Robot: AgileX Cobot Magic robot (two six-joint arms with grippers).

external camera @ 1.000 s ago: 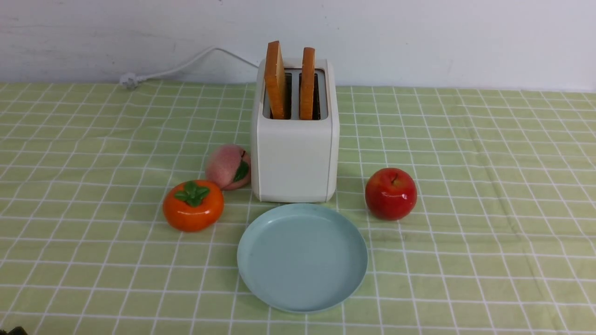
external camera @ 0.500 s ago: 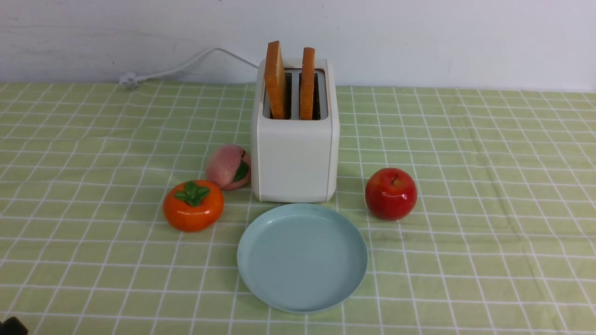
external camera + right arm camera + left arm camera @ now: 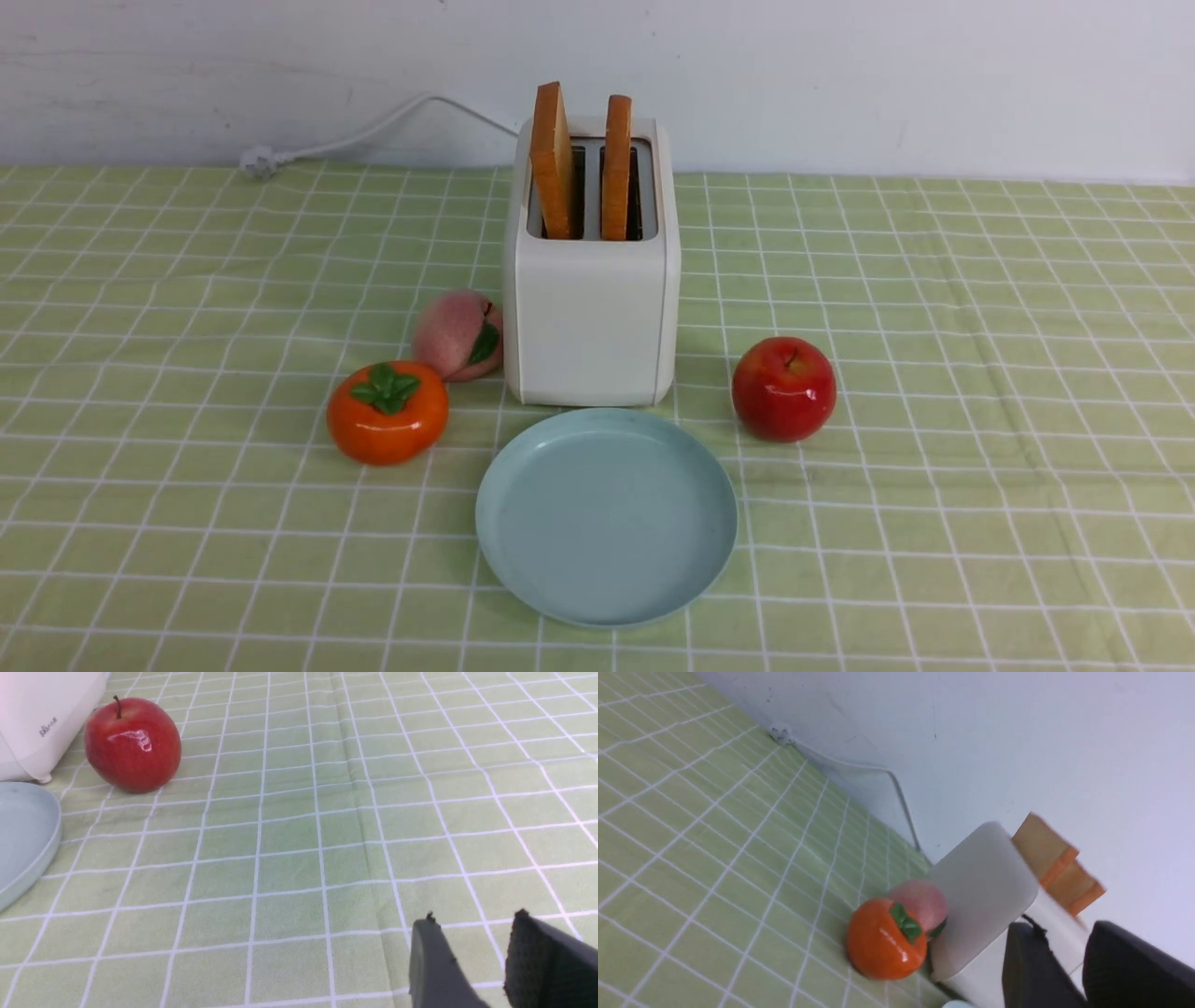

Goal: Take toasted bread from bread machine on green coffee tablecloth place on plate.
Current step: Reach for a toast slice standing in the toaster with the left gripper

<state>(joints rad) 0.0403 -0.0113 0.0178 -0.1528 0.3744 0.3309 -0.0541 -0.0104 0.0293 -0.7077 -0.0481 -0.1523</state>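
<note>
The dark shape over the near-left corner of the green coffee tablecloth (image 3: 187, 523) has gone from the front view.

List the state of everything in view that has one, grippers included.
left toast slice: upright in its slot
right toast slice: upright in its slot
bread machine: upright, both slots filled
plate: flat, empty
green tablecloth: spread, slightly creased
cord plug: unplugged, lying on the cloth
left gripper: open, empty
right gripper: open, empty

Bright, even light; soft shadows; blurred toasted bread (image 3: 1057, 868)
</note>
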